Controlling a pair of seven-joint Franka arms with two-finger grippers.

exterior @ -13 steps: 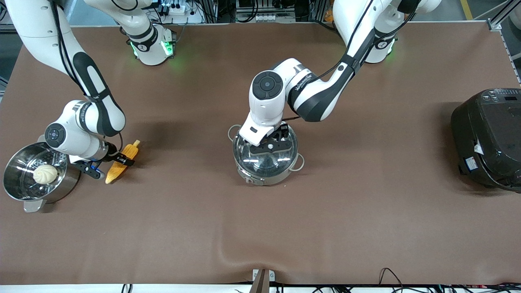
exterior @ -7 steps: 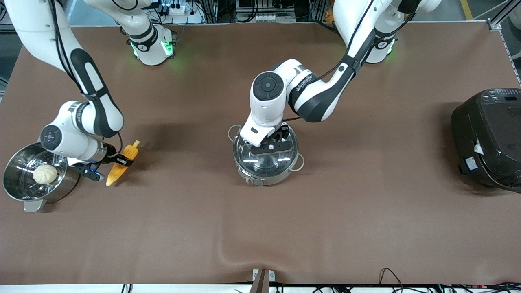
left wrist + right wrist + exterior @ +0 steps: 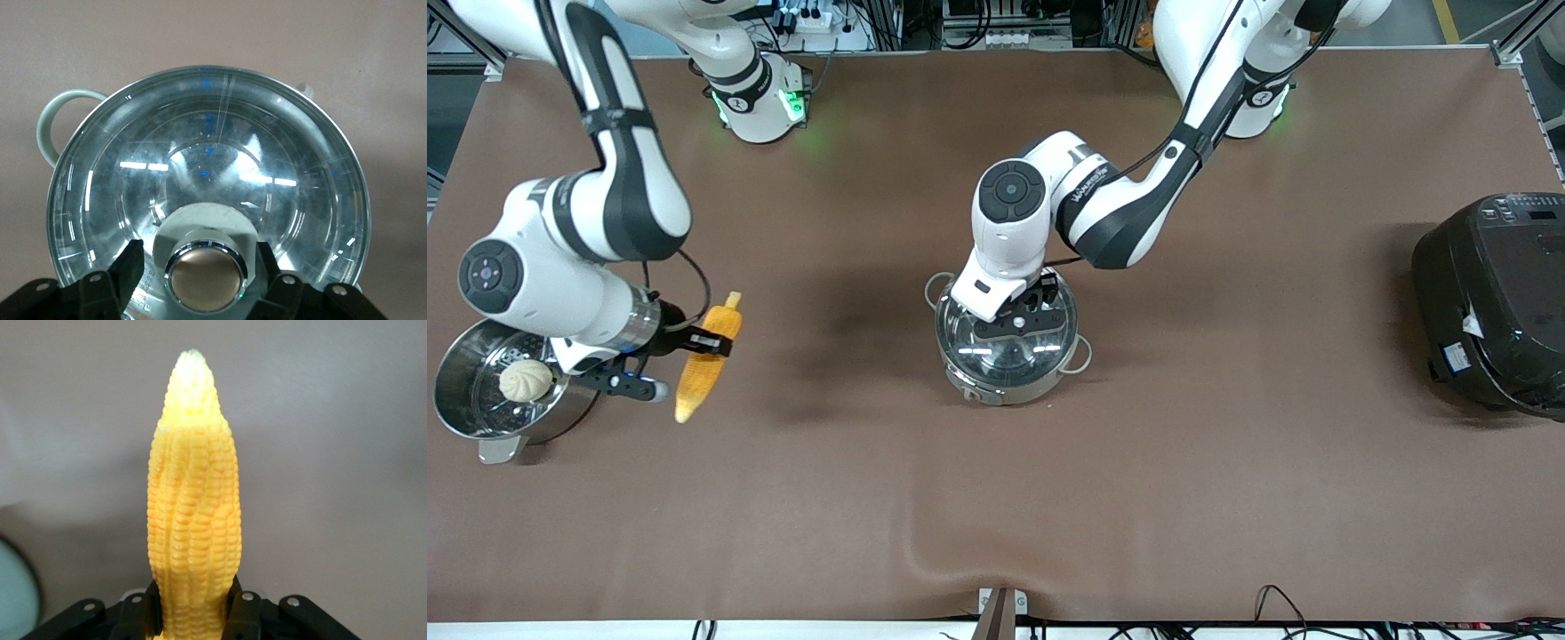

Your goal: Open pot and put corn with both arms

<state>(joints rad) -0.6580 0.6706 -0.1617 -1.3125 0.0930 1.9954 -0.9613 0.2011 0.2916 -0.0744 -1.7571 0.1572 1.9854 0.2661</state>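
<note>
The steel pot [image 3: 1009, 388] stands mid-table with its glass lid [image 3: 1000, 357] on. My left gripper [image 3: 1020, 319] is down over the lid. In the left wrist view its fingers [image 3: 129, 261] stand open on either side of the copper-coloured knob [image 3: 205, 280], close to its pale collar. One pale loop handle [image 3: 57, 120] shows beside the lid. My right gripper [image 3: 699, 342] is shut on the yellow corn [image 3: 706, 359] near its thick end. It holds the cob in the air over the table beside the steamer pot. The corn [image 3: 193, 513] points away from the right gripper [image 3: 193, 613].
A steel steamer pot [image 3: 463, 425] holding a white bun [image 3: 525, 380] stands at the right arm's end of the table. A big black cooker [image 3: 1494, 302] stands at the left arm's end. Bare brown mat lies between the corn and the pot.
My right arm has lifted the corn off the table and turned it a little. My left gripper has stayed over the lid knob.
</note>
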